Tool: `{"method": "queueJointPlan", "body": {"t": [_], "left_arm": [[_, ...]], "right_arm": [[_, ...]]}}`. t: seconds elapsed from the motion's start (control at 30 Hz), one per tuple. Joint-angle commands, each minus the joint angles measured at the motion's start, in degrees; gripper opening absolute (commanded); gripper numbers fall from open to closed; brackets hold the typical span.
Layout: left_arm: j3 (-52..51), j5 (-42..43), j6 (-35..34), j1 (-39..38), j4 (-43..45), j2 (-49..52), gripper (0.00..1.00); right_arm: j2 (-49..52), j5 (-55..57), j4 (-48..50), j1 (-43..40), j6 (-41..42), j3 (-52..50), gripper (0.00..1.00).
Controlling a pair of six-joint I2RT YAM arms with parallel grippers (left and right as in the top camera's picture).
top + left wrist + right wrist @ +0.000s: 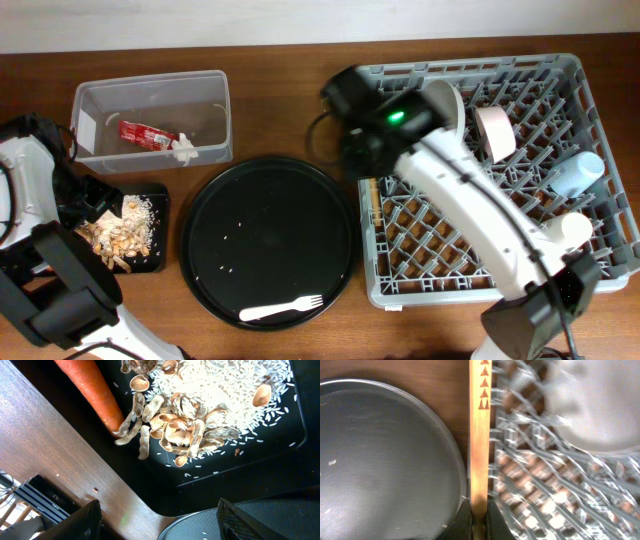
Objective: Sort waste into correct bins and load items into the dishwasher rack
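My right gripper point(480, 520) is shut on the thin wooden stick point(480, 435), at the left edge of the grey dishwasher rack point(480, 290); it also shows overhead point(366, 170). The rack holds the pale plate point(445, 100), pinkish-white bowl point(495, 130), blue cup point(578, 172) and white cup point(572, 230). My left gripper point(160, 520) is open and empty over the flat black tray point(160, 195), which holds pale crumbs point(215, 390), brownish scraps point(175, 425) and the orange carrot point(90, 390). The clear tub point(150, 95) holds the red wrapper point(145, 133) and white paper point(183, 148).
The large round black tray point(270, 230) lies between the bins and the rack, with the white plastic fork point(282, 310) near its front edge. Its rim shows in the right wrist view point(380, 460), beside the stick. The left arm's base stands at the front left.
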Motion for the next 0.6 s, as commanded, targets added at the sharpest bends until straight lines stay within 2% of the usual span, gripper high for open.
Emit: {"method": "queueJointPlan", "body": {"t": [0.0,0.27,0.37,0.4,0.43,0.47,0.5,0.57], "left_arm": [[0.5,0.4,0.5,0.0,0.3,-1.2,0.73],[0.5,0.4,0.5,0.0,0.5,-1.2,0.73],[0.5,0.4,0.5,0.0,0.5,-1.2,0.73],[0.5,0.4,0.5,0.0,0.5,-1.2,0.73],[0.5,0.4,0.5,0.0,0.5,-1.2,0.73],[0.5,0.4,0.5,0.0,0.5,-1.2,0.73],[0.5,0.4,0.5,0.0,0.5,-1.2,0.73],[0.5,0.4,0.5,0.0,0.5,-1.2,0.73]], "right_arm": [[2.1,-3.6,-0.2,-2.9,1.3,-4.6,0.04],[2.1,-4.9,10.9,-3.5,1.2,-21.2,0.04],[2.1,-4.8,13.6,-3.5,1.0,-23.8,0.07],[2.0,-4.8,13.7,-3.5,0.9,-23.8,0.15],[1.7,-4.9,13.7,-3.5,0.0,-23.6,0.30],[1.4,-4.9,13.1,-3.5,-1.1,-23.0,0.54],[1.1,-4.9,12.5,-3.5,-1.7,-22.2,0.61],[-0.3,-4.5,10.3,-3.5,-3.5,-19.3,0.64]]}}
